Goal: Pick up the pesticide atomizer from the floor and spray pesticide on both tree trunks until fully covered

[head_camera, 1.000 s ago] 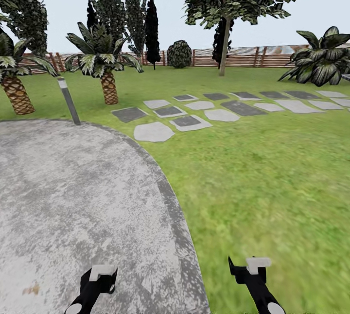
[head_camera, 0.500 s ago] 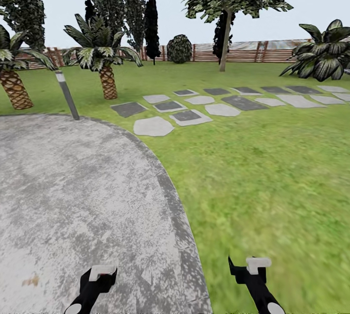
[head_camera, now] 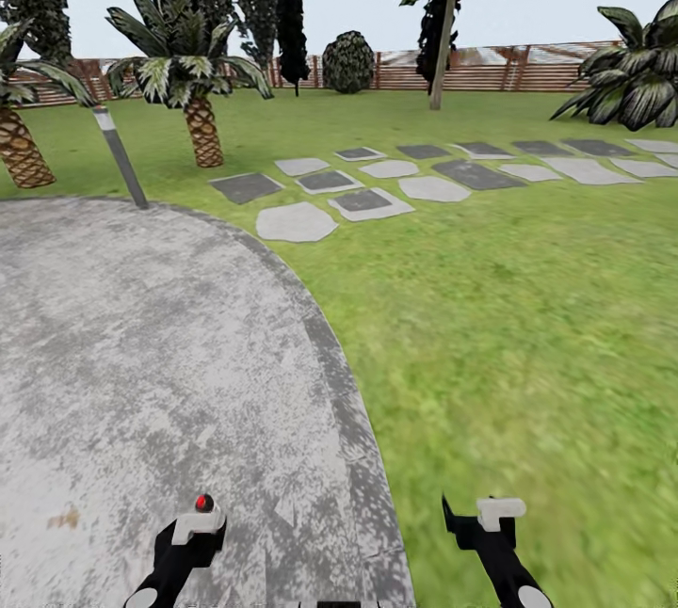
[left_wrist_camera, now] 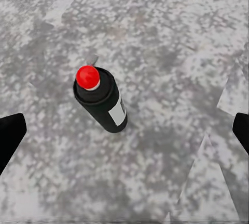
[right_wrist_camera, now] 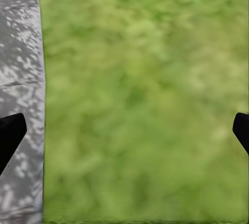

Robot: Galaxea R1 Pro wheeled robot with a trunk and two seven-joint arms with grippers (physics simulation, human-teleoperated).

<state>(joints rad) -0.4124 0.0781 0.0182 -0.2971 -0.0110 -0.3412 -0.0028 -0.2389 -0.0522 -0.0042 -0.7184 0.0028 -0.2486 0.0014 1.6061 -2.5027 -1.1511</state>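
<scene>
The atomizer point(left_wrist_camera: 100, 99) is seen upright on the paving point(left_wrist_camera: 171, 42), apart from and beneath the left gripper point(left_wrist_camera: 124, 130), whose jaws are held wide and empty, apparently for a grasp; the right gripper point(right_wrist_camera: 124, 130), likewise spread and empty, is held idle over grass point(right_wrist_camera: 145, 78).

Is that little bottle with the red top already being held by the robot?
No: the left wrist view shows the pesticide atomizer standing free on the floor, with the left gripper open and its jaws well apart from it.

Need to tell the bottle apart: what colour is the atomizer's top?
Red, on the pesticide atomizer; clearest in the left wrist view.
</scene>
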